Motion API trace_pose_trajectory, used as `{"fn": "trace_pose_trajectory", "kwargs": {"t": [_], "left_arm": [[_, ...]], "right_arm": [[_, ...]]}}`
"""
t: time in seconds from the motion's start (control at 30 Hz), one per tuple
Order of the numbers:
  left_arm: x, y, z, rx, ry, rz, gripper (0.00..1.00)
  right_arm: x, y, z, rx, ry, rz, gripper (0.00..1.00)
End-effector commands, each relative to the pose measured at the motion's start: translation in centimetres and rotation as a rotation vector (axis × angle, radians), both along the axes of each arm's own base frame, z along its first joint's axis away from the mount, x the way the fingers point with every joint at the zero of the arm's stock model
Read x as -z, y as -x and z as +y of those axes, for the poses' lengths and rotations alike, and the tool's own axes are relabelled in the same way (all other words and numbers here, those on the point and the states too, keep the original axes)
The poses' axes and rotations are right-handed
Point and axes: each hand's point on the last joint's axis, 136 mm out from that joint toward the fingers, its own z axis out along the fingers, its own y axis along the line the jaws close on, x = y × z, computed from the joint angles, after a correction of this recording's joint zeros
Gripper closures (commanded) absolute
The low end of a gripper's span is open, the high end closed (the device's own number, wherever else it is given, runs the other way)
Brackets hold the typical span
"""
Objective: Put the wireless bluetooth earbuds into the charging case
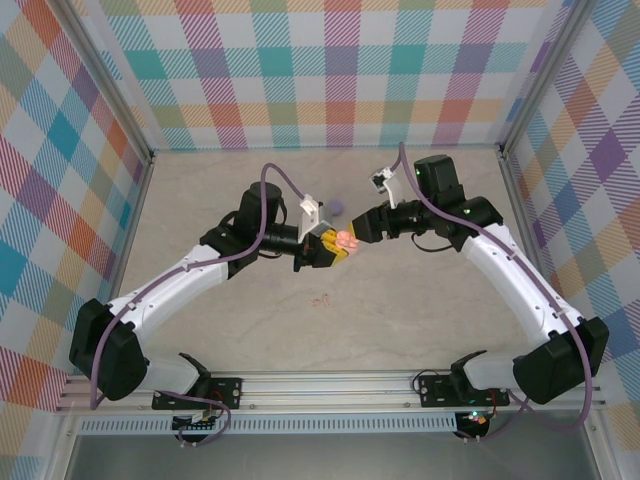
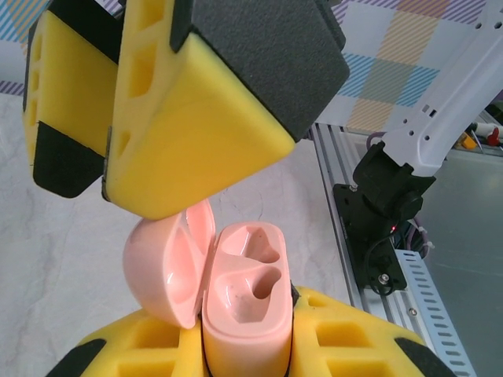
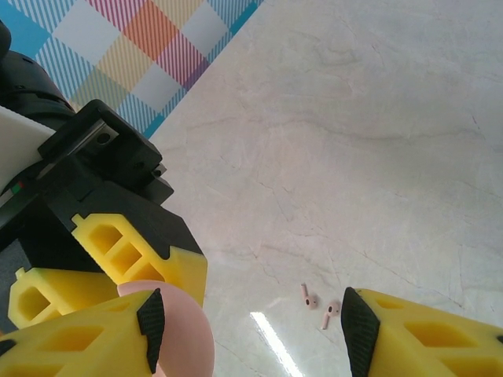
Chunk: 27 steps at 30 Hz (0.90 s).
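Left wrist: pink case (image 2: 240, 302) base cropped

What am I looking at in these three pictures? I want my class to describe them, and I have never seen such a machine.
Two white robot arms are bolted to the near edge of a pale marble-patterned table, inside checked walls. One picture looks down from above; the other two come from cameras on each arm's wrist.

The left gripper, with yellow fingers and black pads, is shut on an open pale pink plastic charging case. Its lid is flipped back and both earbud sockets are empty.

The right gripper is open, close beside the case's lid, holding nothing.

Two tiny pale pink earbuds lie side by side on the table. A small purple object, too small to identify, sits farther back.
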Motion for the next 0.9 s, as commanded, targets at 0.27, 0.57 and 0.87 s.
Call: {"fn": "trace_pose_trajectory", "kwargs": {"t": [0.27, 0.57, 0.87], "left_arm": [[-3.7, -0.4, -0.2, -0.018, 0.077, -0.105, 0.96], [-2.7, -1.1, -0.1, -0.073, 0.070, -0.071, 0.96], [-3.1, -0.8, 1.6, -0.138, 0.079, -0.052, 0.95]], "right_arm": [[-0.1, -1.7, -1.9, 0.156, 0.084, -0.049, 0.34], [1.1, -4.1, -6.0, 0.407, 0.195, -0.041, 0.31], [7.3, -2.8, -5.5, 0.356, 0.263, 0.159, 0.32]]}}
